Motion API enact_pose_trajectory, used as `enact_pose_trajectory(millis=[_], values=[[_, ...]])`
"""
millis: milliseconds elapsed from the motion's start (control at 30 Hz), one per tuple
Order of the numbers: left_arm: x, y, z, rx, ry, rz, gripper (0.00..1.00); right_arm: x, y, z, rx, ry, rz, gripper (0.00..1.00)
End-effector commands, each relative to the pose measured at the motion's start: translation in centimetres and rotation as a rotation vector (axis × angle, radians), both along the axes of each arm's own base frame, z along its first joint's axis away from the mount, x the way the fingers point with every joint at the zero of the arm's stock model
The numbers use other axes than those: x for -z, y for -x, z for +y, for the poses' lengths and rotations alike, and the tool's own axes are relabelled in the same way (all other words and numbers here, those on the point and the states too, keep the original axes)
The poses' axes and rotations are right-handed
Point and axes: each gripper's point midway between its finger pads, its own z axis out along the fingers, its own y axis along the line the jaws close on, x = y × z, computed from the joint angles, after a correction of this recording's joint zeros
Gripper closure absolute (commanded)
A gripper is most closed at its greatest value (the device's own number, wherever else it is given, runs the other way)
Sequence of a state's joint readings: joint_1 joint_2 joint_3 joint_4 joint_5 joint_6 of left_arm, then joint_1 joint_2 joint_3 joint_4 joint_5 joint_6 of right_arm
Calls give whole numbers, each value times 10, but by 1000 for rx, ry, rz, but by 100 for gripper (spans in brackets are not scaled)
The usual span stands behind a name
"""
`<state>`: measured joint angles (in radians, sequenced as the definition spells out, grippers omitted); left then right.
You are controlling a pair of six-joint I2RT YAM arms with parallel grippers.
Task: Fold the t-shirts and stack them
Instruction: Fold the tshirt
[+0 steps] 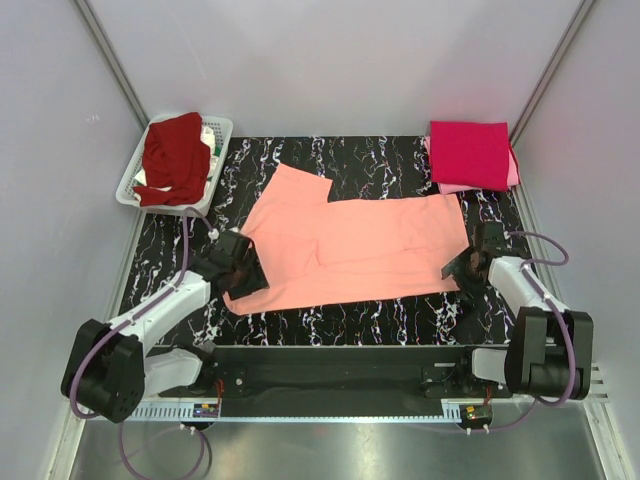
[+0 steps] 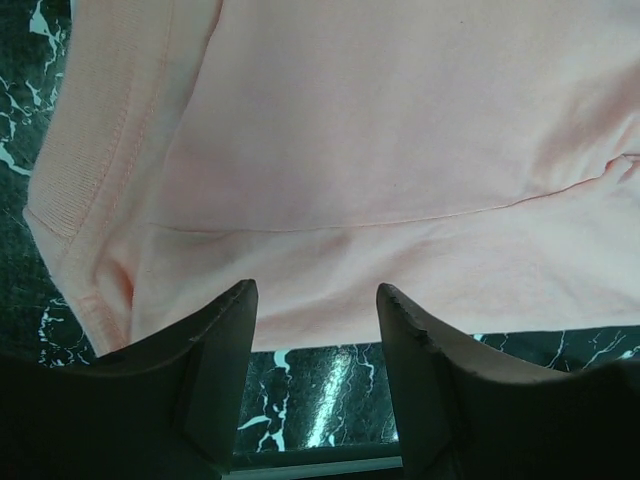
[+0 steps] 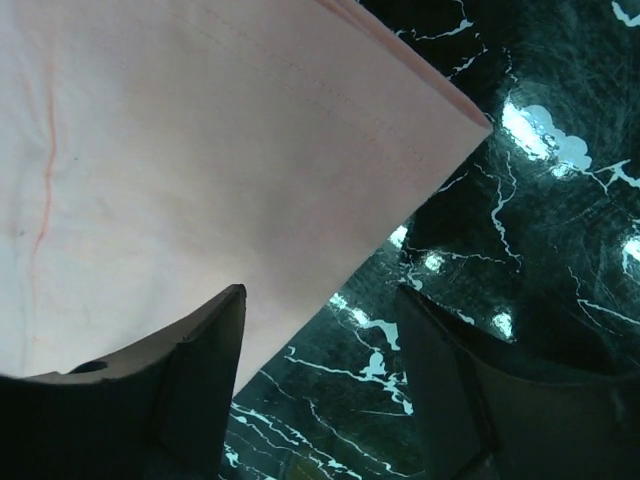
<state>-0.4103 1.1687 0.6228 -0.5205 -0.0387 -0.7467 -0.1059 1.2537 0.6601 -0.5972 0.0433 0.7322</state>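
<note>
Salmon-peach t-shirt [image 1: 350,250] lies spread flat in the middle of the surface [image 1: 340,325]. Soft, light, limp cotton, so it will likely drape and slide. Both the left gripper [image 1: 243,272] and right gripper [image 1: 463,268] are spread wide and empty at the near corners. Pinch the hem edges there.

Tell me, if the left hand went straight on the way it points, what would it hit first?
Probably the salmon-peach t-shirt: its near edge lies just beyond the open left hand, though depth is hard to judge.
</note>
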Motion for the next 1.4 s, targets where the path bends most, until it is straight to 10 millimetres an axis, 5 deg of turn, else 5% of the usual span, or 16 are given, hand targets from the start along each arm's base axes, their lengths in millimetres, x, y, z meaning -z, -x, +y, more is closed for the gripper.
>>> enact_pose_trajectory(millis=[0,167,200,300,400,667,833,1033,1200,1367], values=[[-3,-8,-4,-34,41,-46,44,11,-7,-3,31,-6,-4,35],[14,-2,1,-49,17,-11,46,17,-10,1,2,-34,11,58],[19,-1,3,-56,4,-3,46,16,-11,2,-1,-36,6,71],[28,6,5,-60,-1,20,48,14,-8,2,-1,-35,-3,90],[32,13,8,-67,0,31,49,11,-4,9,-13,-69,-8,100],[4,38,23,-125,1,3,49,-19,20,23,35,-143,-29,100],[-7,57,11,-102,59,5,48,-52,38,23,59,-128,-80,100],[-26,75,0,-87,131,-2,48,-67,62,26,72,-133,-95,100],[-91,41,10,-48,58,-208,41,-63,59,38,16,-193,-114,27],[-153,-39,-2,51,-114,-348,30,-76,47,46,-91,-204,-229,22]])
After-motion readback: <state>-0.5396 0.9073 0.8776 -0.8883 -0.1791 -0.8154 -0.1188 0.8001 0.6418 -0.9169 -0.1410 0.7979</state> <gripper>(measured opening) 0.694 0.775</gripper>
